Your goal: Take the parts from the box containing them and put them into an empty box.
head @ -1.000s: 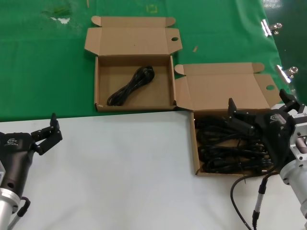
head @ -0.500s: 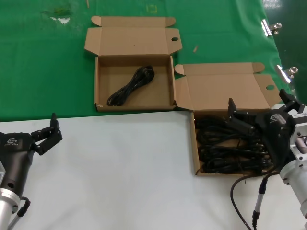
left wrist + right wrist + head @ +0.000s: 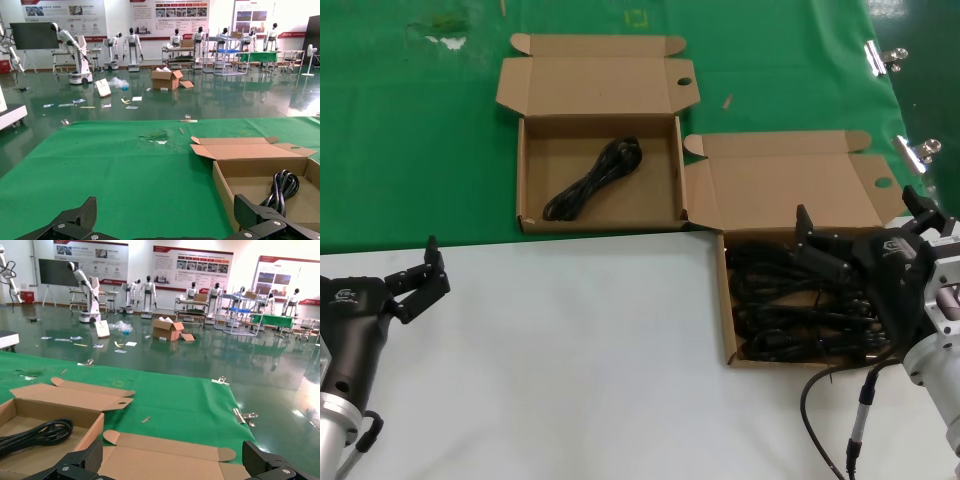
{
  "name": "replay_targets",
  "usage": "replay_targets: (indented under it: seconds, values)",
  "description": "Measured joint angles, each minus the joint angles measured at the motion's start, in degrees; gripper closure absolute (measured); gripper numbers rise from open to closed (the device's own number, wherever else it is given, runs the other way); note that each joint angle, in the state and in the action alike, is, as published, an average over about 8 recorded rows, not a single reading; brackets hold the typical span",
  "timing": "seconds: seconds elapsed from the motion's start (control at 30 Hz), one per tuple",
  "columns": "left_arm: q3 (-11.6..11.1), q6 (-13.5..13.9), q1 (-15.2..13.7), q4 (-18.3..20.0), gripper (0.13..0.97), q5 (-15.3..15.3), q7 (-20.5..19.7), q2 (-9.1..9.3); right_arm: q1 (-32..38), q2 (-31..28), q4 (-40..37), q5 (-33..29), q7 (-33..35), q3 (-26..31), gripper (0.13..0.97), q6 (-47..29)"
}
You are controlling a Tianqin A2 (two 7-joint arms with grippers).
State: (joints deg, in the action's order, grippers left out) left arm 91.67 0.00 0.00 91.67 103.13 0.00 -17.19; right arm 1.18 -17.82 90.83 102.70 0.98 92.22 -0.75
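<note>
The box containing the parts (image 3: pixel 724 300) lies at the right on the white table, lid open, with several black cord bundles (image 3: pixel 790 305) in it. The twin box (image 3: pixel 524 175) sits farther back on the green cloth and holds one cord bundle (image 3: pixel 592 180). My right gripper (image 3: pixel 858 210) is open above the full box's back edge, holding nothing. In the right wrist view it (image 3: pixel 173 456) faces that box's lid (image 3: pixel 165 462). My left gripper (image 3: pixel 415 272) is open and empty at the table's near left. In the left wrist view it (image 3: pixel 166 210) faces the green cloth, with the twin box (image 3: pixel 222 182) to one side.
A green cloth (image 3: pixel 400 150) covers the back of the table and a white surface (image 3: pixel 570 360) the front. Metal binder clips (image 3: pixel 883 57) (image 3: pixel 918 150) lie at the cloth's right edge. A black cable (image 3: pixel 825 395) hangs from the right arm near the front.
</note>
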Motion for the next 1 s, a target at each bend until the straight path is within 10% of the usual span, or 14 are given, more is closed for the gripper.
replay_targets:
  seconds: [1.0]
  values:
    - [0.00,0.00,0.00,0.00,0.132,0.00,0.00,0.00,0.00,0.00,0.00,0.00,0.00,0.00,0.129,0.00]
